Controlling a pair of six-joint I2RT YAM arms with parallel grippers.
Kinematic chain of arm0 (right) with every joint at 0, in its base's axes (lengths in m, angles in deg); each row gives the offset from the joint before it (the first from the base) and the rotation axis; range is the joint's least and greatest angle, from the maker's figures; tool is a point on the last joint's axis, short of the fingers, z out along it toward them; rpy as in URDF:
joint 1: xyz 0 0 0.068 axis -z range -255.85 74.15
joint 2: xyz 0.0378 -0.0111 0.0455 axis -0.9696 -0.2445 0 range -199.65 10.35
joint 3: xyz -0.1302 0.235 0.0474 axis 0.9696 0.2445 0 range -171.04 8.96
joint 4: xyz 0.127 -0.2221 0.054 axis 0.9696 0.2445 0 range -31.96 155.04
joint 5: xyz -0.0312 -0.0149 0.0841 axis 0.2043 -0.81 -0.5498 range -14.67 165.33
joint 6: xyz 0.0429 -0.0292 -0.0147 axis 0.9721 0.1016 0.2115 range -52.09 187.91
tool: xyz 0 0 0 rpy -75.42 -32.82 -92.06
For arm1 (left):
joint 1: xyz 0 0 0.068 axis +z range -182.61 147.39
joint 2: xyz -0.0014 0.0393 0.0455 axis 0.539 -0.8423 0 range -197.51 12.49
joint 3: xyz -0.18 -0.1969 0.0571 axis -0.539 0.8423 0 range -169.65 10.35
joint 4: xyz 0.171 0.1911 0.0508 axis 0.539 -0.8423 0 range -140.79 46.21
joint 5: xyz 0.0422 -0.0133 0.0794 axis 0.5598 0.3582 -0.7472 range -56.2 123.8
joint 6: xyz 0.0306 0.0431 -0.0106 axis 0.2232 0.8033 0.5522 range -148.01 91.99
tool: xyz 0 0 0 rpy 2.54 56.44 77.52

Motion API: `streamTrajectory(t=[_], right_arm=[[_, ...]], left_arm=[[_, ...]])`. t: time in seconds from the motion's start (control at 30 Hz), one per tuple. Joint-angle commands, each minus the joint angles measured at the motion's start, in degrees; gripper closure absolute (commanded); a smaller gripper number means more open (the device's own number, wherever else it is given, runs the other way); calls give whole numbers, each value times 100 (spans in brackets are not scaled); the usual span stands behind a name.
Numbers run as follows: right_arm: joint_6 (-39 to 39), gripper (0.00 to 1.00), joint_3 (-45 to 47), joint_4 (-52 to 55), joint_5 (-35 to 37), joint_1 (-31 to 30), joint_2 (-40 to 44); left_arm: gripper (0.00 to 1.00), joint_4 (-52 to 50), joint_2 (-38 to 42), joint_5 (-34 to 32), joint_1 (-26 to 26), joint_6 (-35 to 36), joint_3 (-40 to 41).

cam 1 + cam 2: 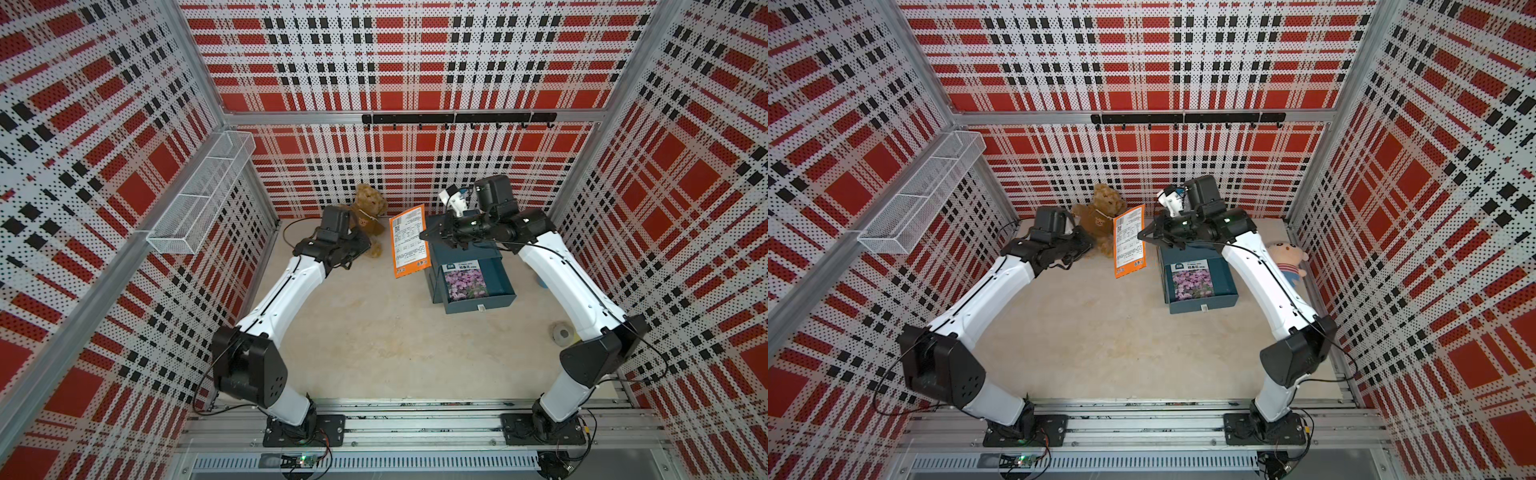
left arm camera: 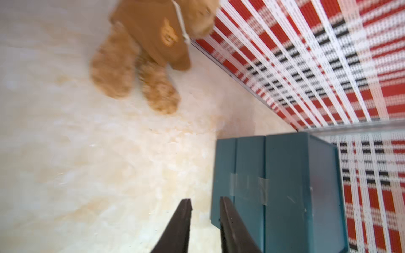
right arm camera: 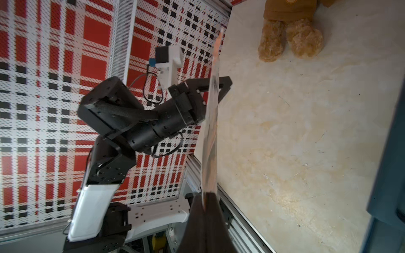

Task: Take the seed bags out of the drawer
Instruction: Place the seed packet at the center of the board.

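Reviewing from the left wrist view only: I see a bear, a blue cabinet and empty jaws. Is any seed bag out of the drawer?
Observer: Yes. The right jaws are shut on an orange bag, held beside the cabinet.
Operator: Is the drawer open?
Observer: Yes, the drawer is pulled out toward the robot.
Operator: What's inside?
Observer: One bag with purple flowers, lying flat.
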Motion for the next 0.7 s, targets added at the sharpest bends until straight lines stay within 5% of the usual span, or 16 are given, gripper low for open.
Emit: streamTrajectory(t=[0.0,0.17,0.37,0.67], right_arm=[[-241,100,-864,998,1251,-552,-750],[-385,100,-2350,1999,2716,-1080,-2050],[-482,100,-2687,2482,4152,-1473,-2848],[-482,100,-2976,2580,4956,-1765,-3480]], left_arm=[[71,236,778,-63,595,-202,573],[71,255,1472,107,1048,-265,1283],[71,258,1839,322,1208,-239,1708],[71,247,1832,525,1223,-159,1764]])
